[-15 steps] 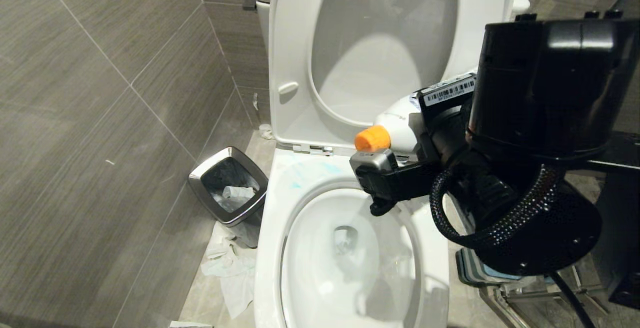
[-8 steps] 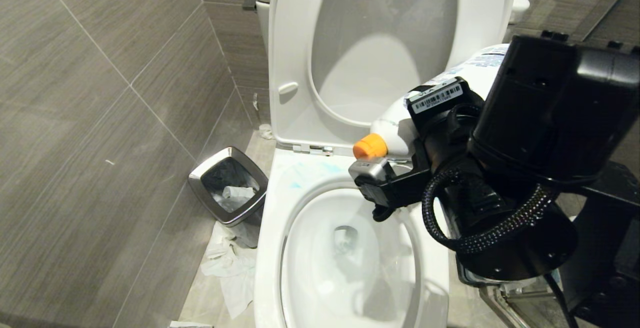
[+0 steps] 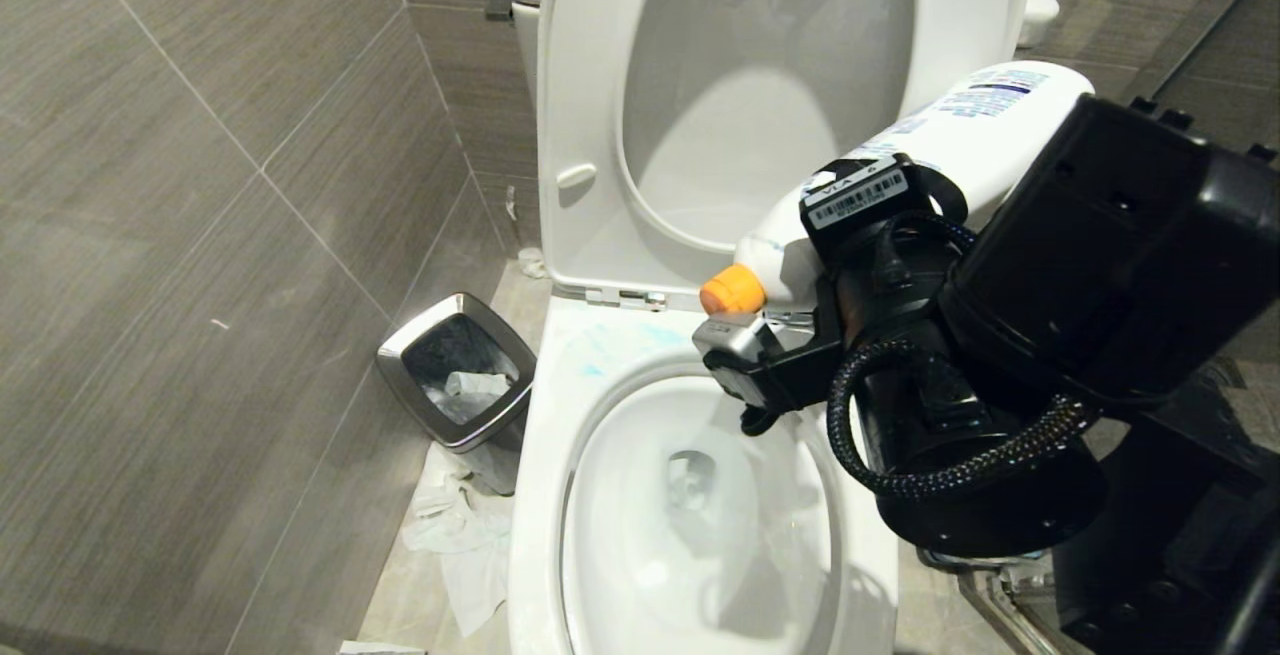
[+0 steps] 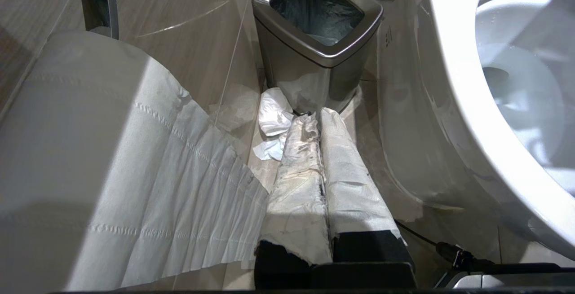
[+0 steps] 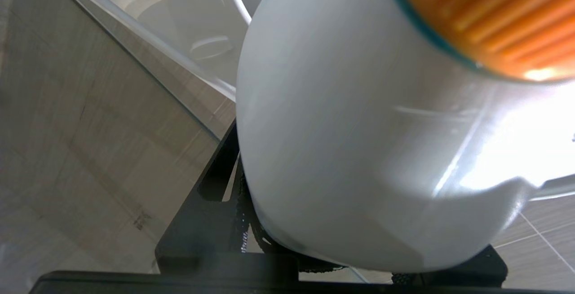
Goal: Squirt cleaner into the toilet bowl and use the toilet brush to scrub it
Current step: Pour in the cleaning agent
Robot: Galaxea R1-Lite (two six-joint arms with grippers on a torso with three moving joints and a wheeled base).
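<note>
**Cleaner Bottle Tilted Over the Bowl: Alignment Check**

You had the right pincer (image 3: 790, 335) closed about halfway on the cleaner (image 3: 960, 125), gripping it near the neck. The bottle's long axis ran from its base, high beside the raised seat (image 3: 580, 135), down to the orange cap (image 3: 732, 292), the lowest point. The cap hung above the rear rim of the toilet bowl (image 3: 540, 455), short of the open basin, which lay below and ahead of the nozzle. In judgement, the squirt depended on aiming the cap further into the basin. Your left pincer (image 4: 320, 168) was fully closed and empty, parked low near the trash bin (image 4: 314, 56). The toilet brush was not visible.
</note>
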